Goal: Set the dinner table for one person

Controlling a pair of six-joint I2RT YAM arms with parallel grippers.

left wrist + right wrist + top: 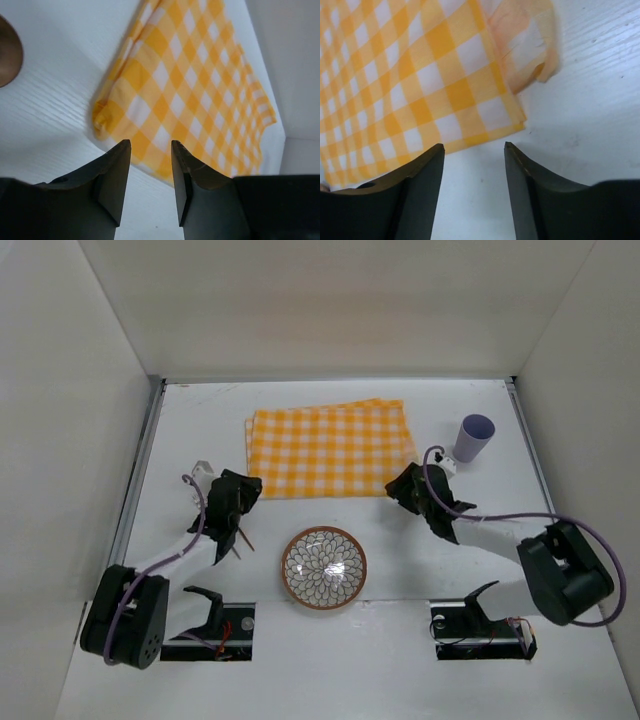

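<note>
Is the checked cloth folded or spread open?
Folded. The checked cloth lies flat, but the right wrist view shows a second layer sticking out past its corner; offset edges also show from above.

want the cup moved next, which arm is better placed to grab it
Right. The right gripper, open, sits close to the lilac cup; the left gripper is across the checked cloth.

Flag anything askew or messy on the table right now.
The checked cloth lies slightly skewed, its folded layers fanned out instead of aligned. At its near right corner an under layer pokes out, curled. The bowl and cup sit upright.
</note>
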